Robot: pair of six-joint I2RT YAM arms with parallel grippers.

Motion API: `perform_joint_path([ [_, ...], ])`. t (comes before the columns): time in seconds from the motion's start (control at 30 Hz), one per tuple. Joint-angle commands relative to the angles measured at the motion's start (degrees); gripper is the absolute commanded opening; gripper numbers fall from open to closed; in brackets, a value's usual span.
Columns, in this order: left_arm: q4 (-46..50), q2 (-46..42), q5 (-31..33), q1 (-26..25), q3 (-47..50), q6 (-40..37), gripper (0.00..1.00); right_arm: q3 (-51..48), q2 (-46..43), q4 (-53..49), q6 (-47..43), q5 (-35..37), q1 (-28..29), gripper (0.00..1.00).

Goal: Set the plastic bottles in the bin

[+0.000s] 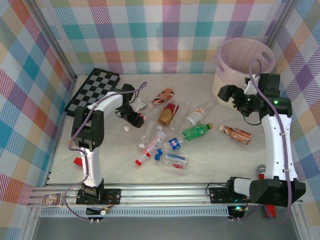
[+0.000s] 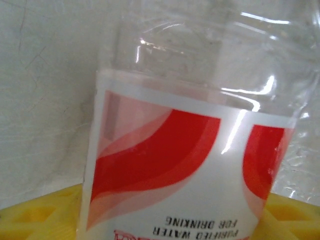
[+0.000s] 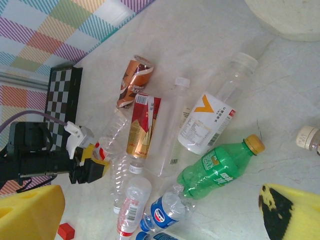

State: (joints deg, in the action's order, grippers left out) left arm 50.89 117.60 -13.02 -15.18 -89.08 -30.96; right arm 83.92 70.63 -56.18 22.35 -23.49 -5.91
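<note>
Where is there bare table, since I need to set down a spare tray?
Bare table runs along the back wall between the chessboard and the bin. Another free patch lies front right, between the plastic bottles and the right arm. The middle is crowded, from the left gripper to the brown bottle.

Walls (image 1: 165,35): pastel plaid cloth on the back and both sides, with pink, teal, yellow and purple squares on white. Silver metal posts (image 1: 50,42) run up the back corners, leaning outward in the top view. Tabletop (image 1: 210,155): off-white, faint marbled veining, a few scuffs. Slotted aluminium rail (image 1: 165,192) along the near edge, small picture card (image 1: 50,200) stuck at its left end. Grey floor (image 1: 165,227) below the rail. Light is even, shadows soft and short.
</note>
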Motion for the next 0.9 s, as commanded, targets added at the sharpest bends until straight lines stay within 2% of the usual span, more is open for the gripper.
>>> perform_joint_path([
  [0.0, 1.05, -1.61, -0.88, 0.59, 0.0, -0.48, 0.63, -0.11, -2.2, 0.46, 0.88, -0.92, 0.39, 0.99],
  [0.13, 1.32, -3.14, -0.31, 0.59, -0.46, -0.46, 0.55, 0.02, -3.08, 1.44, 1.63, -3.18, 0.41, 0.99],
  [0.27, 0.88, -6.32, -0.06, 0.68, -0.95, 0.45, 0.53, -2.2, -3.89, 6.66, 5.36, -9.51, 2.15, 1.0],
  [0.43, 0.49, -12.43, -2.47, 0.68, -0.67, 4.81, 0.54, -3.5, -1.53, 15.74, 9.64, -6.74, 14.0, 1.0],
  [0.57, -4.23, -19.0, -5.88, 0.61, 3.26, 13.92, 0.48, -6.84, 2.57, 28.47, 16.28, -7.3, 21.37, 1.0],
  [0.67, -8.72, -23.46, -11.23, 0.42, 7.65, 23.1, 0.46, -8.73, 6.56, 37.7, 20.8, -6.9, 26.04, 1.0],
  [0.73, -8.54, -25.88, -12.91, 0.18, 9.41, 26.02, 0.47, -8.17, 9.69, 41.82, 22.47, -6.33, 28.54, 0.99],
  [0.8, -8.24, -28.48, -11.53, -0.2, 11.38, 27.38, 0.47, -5.5, 13.41, 42.58, 22.57, -6.39, 30.36, 0.99],
  [0.87, -10.17, -30.6, -13.99, -0.86, 13.73, 30.06, 0.46, -2.76, 17.08, 42.68, 22.39, -6.1, 32.14, 0.99],
])
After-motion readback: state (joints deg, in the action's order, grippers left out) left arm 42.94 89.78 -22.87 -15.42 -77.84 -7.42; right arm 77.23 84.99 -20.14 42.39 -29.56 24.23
